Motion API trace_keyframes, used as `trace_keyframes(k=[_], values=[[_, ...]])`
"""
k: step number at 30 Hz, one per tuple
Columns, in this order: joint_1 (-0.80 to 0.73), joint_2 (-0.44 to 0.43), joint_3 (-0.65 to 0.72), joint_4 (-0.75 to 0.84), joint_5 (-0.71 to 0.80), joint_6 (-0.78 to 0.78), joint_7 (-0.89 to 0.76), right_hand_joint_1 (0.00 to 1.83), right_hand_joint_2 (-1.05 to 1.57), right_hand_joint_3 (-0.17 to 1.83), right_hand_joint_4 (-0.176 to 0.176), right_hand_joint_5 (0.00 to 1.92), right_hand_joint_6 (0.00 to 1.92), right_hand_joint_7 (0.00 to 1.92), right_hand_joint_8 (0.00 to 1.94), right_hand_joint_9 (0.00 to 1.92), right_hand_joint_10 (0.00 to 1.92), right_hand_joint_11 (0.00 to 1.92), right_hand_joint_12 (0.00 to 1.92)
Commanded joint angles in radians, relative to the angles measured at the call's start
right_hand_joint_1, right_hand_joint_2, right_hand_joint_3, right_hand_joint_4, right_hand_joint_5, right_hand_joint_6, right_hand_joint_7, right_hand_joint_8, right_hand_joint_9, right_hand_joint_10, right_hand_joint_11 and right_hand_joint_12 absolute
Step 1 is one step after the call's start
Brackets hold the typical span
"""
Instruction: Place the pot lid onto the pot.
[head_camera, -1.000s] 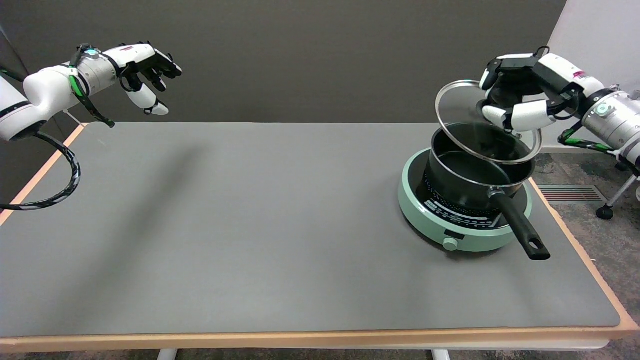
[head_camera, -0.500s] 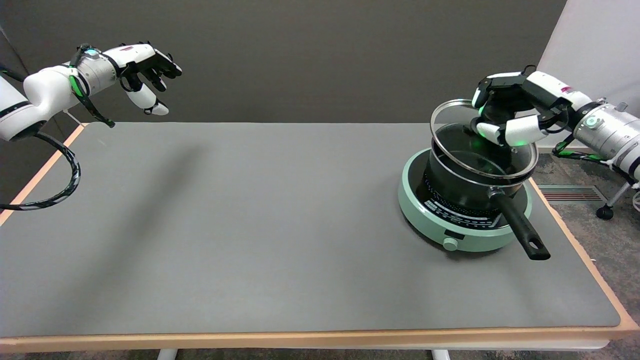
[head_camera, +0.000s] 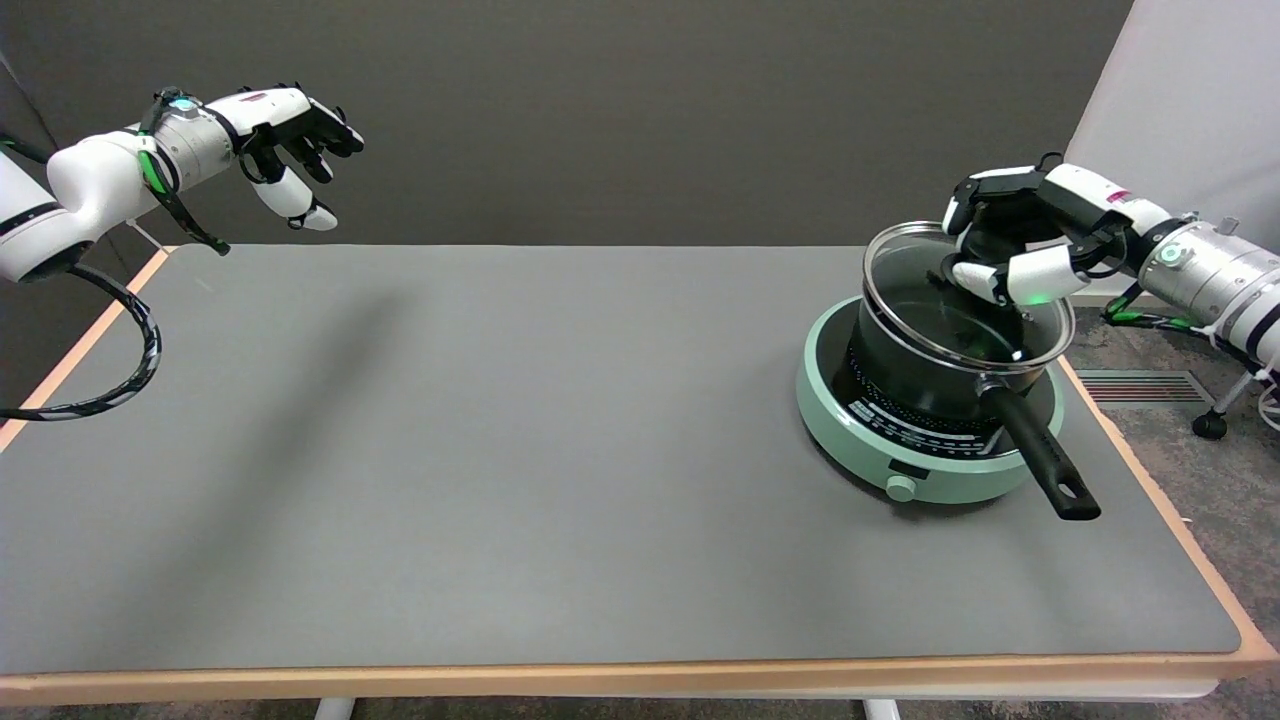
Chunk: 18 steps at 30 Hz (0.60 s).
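Glass and steel make up the lid (head_camera: 925, 295), so we judge it stiff, fairly light, smooth enough to slip and liable to chip or crack if dropped; the clear pane leaves little to hold, so the knob at its middle is the sensible place to take it, and that is where our right hand (head_camera: 1010, 250) sits, at the right of the frame, fingers curled down around the knob and gripping it; the knob itself is hidden under the fingers. The lid lies over the pot (head_camera: 915, 370), its steel rim close to the pot's rim; it looks a little raised on the far side, though we cannot tell whether it is fully seated or only touching at the near edge. The pot stands on a pale green hob (head_camera: 860, 455) at the right end of the desk (head_camera: 500, 450), its long black handle (head_camera: 1040, 455) pointing toward the lower right. We judge the pot steady enough on the hob; a careless sideways nudge from the lid could shift it, so a gentle settle suits best.
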Motion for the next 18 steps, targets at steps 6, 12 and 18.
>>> trace_keyframes(k=[6, 12, 18], values=[[0.048, 0.033, -0.056, -0.091, 0.002, 0.006, -0.002, 1.36, 0.76, 0.91, 0.176, 0.62, 1.31, 0.85, 1.55, 0.80, 1.87, 0.67, 1.92], [0.074, 0.042, -0.077, -0.107, 0.002, 0.006, -0.002, 1.36, 0.76, 0.91, 0.176, 0.62, 1.31, 0.85, 1.55, 0.80, 1.87, 0.67, 1.92], [0.083, 0.049, -0.082, -0.121, 0.000, 0.006, -0.002, 1.36, 0.76, 0.91, 0.176, 0.62, 1.31, 0.85, 1.55, 0.80, 1.87, 0.67, 1.92]])
